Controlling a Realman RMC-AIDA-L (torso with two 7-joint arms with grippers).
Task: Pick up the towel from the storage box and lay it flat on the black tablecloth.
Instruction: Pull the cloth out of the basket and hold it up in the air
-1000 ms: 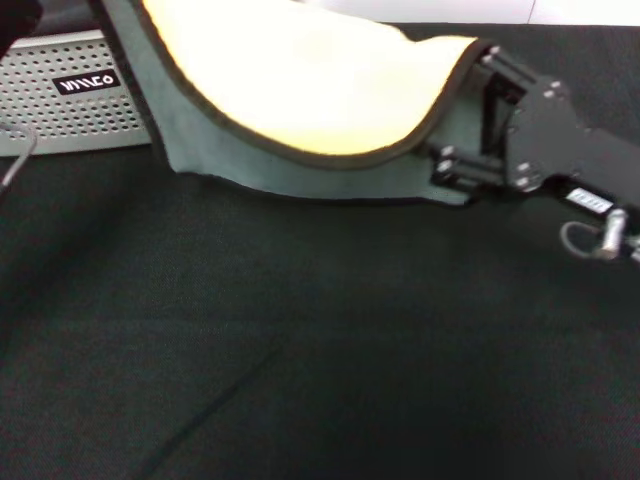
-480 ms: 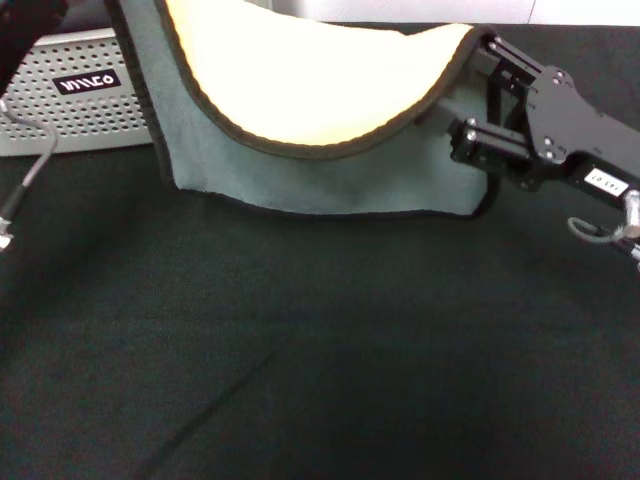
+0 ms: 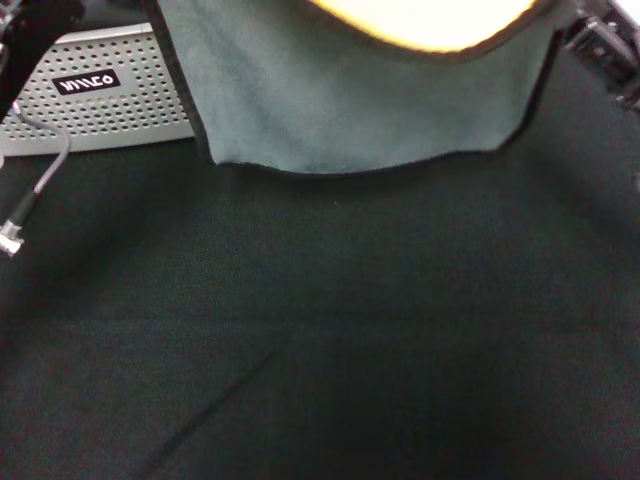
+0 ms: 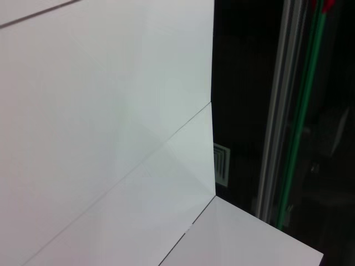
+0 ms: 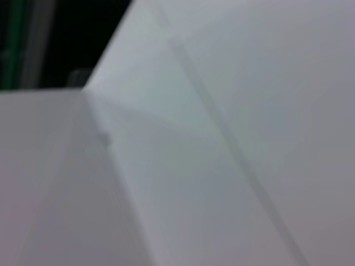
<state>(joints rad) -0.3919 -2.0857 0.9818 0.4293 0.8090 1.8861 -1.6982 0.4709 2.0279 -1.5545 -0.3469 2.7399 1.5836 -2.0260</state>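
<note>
Grey-green soft microfibre towel (image 3: 360, 95) with black stitched edging hangs in the air at the top of the head view, spread wide, grey-green face toward the camera. Its yellow-orange other side shows as a curved patch along the top edge of the view. Lower hem sags in a shallow curve, just above the large black finely textured tablecloth (image 3: 330, 340); cannot tell if the hem touches the cloth. Upper corners of the towel run out of view.

Light grey perforated plastic storage box (image 3: 95, 95) with a black label and white lettering sits on the tablecloth at the far left, behind and beside the towel's left edge, partly hidden by it. The towel is out of the box.

Left gripper (image 3: 30, 25): only a dark part of it shows at the top left corner, above the box; the jaws are shut. A grey cable (image 3: 35, 185) with a metal plug end hangs from it in front of the box, down over the tablecloth.

Right gripper (image 3: 600, 45): a black piece shows at the top right edge, just beside the towel's right side; fingers out of view, so the jaw state cannot be told.

Left wrist view: white wall panels (image 4: 105, 133) meeting in a corner, a dark gap with a green strip (image 4: 302, 111) beside them. Right wrist view: blurred pale panels, with a dark gap and a green strip at the top left.
</note>
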